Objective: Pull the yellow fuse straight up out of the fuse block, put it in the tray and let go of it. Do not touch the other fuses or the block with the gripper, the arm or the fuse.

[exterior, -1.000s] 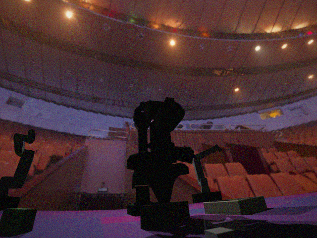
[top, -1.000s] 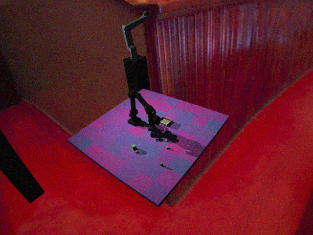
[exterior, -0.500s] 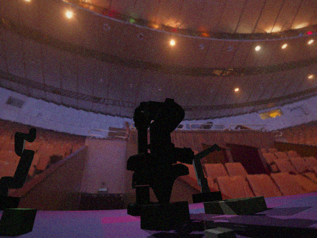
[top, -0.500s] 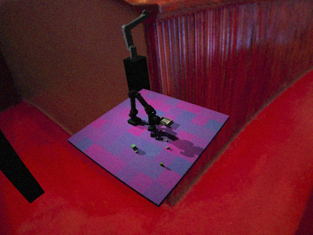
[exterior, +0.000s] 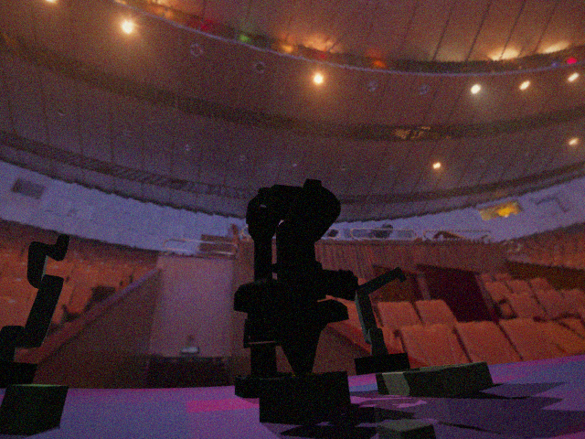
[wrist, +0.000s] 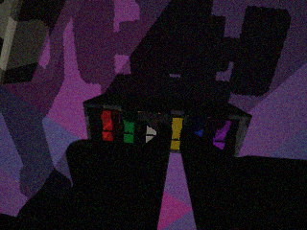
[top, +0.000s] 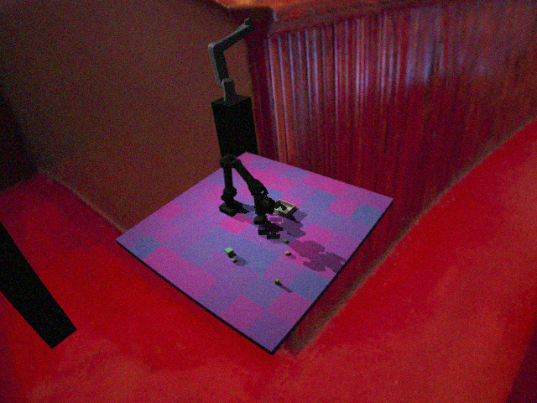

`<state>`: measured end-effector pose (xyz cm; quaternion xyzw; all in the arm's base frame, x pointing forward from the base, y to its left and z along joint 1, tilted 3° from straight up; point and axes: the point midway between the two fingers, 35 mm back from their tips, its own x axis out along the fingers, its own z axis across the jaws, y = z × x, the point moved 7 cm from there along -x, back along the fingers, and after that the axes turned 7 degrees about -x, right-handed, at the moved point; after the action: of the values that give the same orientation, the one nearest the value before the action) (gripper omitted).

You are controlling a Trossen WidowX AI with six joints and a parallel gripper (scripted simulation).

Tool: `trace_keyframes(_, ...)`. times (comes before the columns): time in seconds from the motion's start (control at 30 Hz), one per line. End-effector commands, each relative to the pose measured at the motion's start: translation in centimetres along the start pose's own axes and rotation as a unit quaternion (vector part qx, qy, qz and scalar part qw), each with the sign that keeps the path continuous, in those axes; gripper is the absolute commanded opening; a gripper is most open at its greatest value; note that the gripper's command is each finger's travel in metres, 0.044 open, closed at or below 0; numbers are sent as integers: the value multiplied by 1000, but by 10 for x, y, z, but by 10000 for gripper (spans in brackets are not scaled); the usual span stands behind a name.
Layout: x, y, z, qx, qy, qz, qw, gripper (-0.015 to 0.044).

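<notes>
Wrist: gripper [wrist: 176, 144] open at yellow fuse [wrist: 177, 131]; top view hides it

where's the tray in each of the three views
Top: the tray lies just right of the arm's lower end, on the far half of the checkered mat.
Exterior: the tray sits low and right of centre, right of the dark fuse block.
Wrist: only a part shows, at the top left corner.
Shared landmark: the fuse block, with the gripper open at the yellow fuse.
</notes>
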<state>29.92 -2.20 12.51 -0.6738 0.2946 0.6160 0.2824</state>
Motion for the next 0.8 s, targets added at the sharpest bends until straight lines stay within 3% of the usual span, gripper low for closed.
trace_keyframes(0.0,-2,0,0,0,0,0,1000,0)
trace_keyframes(0.77,-13,0,0,-1,-1,-1,1000,0)
